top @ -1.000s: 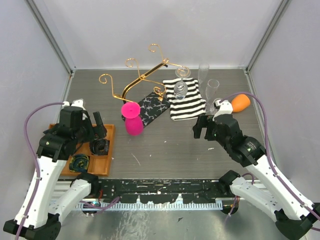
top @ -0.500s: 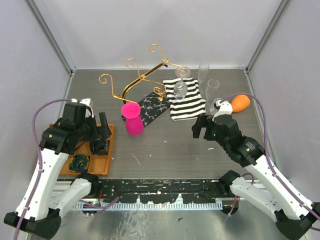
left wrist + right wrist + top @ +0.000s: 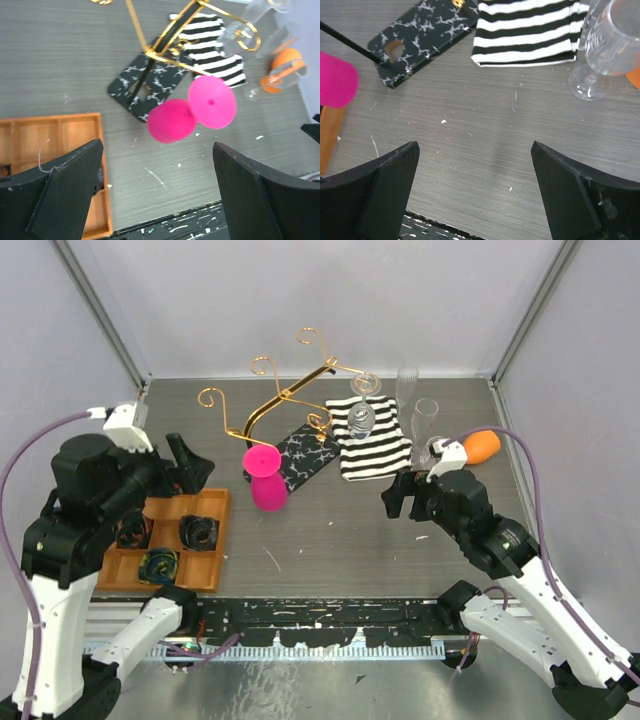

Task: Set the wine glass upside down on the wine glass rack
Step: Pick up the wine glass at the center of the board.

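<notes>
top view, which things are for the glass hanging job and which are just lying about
Job: gold rack, pink glass (already hanging on it)
Lying about: striped cloth, glass on it, tall flute, stemmed clear glass, orange thing, wooden tray

Bright, even light from overhead fills the white-walled enclosure, leaving only faint, soft shadows on the grey bench [image 3: 350,530]. A clear glass [image 3: 612,47] at far right catches small glints. In the wrist views the fingers [image 3: 55,195] read as near-black shapes with little detail, while the bench beyond stays sharp.
</notes>
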